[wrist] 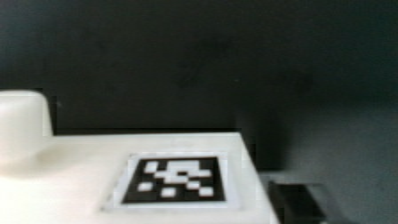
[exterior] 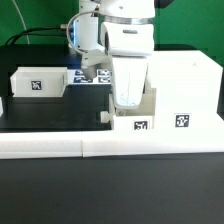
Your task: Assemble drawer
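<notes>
**Operator:** How do the jaws stand?

**Observer:** You cannot tell from either camera. In the exterior view the gripper (exterior: 128,100) hangs low over the small white plastic open tray (exterior: 135,122), and the tray's near wall covers the fingertips. The wrist view shows you a rounded white knob but no finger. Both fingers are out of frame, so the gap between them is unknown, and nothing can be seen held.

**Operator:** What lies just under it?

**Observer:** The wrist view shows a flat white surface (wrist: 71,150) carrying a black-and-white square tag (wrist: 175,178), with the knob just beside it. You cannot say from that view alone which part it belongs to. Only the exterior view gives you the layout.

**Operator:** Where is the drawer, then?

**Observer:** That tray sits at the middle of the black worktop (exterior: 50,115), by the edge nearest the exterior camera. The large white boxy plastic housing (exterior: 190,85) stands just beside it, filling the near corner on the exterior view's right. Whether the two touch is unclear. A second white open tray (exterior: 40,85) rests well apart, toward the edge on the exterior view's left.

**Operator:** Anything else on the worktop?

**Observer:** The marker board (exterior: 92,76) lies toward the far edge, partly hidden behind the arm. The long low white border rail (exterior: 60,147) runs along the near edge. Neither shows in the wrist view.
</notes>
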Robot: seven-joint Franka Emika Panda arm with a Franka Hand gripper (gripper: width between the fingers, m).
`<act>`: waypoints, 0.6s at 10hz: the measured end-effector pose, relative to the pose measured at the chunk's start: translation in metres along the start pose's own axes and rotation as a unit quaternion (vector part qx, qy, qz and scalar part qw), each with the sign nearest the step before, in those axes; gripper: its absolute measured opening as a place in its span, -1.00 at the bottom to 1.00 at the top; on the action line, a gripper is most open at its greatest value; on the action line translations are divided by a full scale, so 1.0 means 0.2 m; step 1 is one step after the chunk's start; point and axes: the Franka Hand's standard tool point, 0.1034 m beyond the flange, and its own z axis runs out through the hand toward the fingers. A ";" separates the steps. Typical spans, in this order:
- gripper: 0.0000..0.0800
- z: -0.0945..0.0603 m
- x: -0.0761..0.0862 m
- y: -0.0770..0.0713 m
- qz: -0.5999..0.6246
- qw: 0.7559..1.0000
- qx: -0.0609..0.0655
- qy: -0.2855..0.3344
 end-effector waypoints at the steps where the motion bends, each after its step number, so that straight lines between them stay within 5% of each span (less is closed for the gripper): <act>1: 0.00 -0.03 0.00 0.01 0.000 1.000 0.001 -0.001; 2: 0.00 -0.06 0.00 0.00 0.000 1.000 0.006 -0.004; 3: 0.44 -0.09 0.00 0.01 0.000 1.000 0.009 -0.006; 4: 0.57 -0.12 0.00 0.01 0.001 1.000 0.010 -0.008; 6: 0.61 -0.19 -0.02 0.02 0.003 1.000 0.018 -0.014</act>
